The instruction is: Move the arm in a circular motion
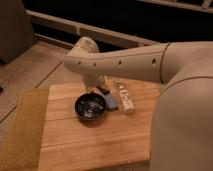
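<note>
The arm (125, 62), cream-white with small dark screw holes, reaches in from the right edge across the middle of the camera view. Its thick near segment (185, 115) fills the right side. At a rounded joint (85, 47) it bends downward. The gripper (94, 84) hangs below that joint, high above the wooden table (95, 147) and right behind a dark bowl (90, 106). Most of the gripper is hidden by the arm.
Beside the bowl lie a blue object (111, 102), a clear bottle (125, 98) and a small dark item (104, 90). An olive mat (22, 130) borders the table on the left. Speckled floor (35, 65) and a dark wall with a rail (100, 32) lie beyond.
</note>
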Motion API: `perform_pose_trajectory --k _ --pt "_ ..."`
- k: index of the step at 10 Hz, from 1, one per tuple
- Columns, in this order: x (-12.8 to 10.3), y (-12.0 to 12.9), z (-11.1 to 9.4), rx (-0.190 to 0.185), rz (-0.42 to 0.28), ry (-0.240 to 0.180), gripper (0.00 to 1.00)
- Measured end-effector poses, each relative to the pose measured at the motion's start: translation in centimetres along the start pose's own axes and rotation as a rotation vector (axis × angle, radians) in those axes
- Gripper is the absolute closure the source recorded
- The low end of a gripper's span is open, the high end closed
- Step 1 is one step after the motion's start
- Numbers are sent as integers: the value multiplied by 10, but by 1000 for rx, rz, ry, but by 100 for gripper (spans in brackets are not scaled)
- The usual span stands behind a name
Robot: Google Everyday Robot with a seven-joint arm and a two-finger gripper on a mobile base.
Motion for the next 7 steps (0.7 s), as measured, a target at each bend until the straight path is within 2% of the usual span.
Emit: perform_pose_trajectory --k 2,4,5,7 --pt "-23 -48 -2 51 69 8 35" --pt "-58 -75 -8 93 71 -8 35" --pt "-70 -77 -11 103 60 -14 35" --pt "-108 -60 -15 106 -5 -40 35"
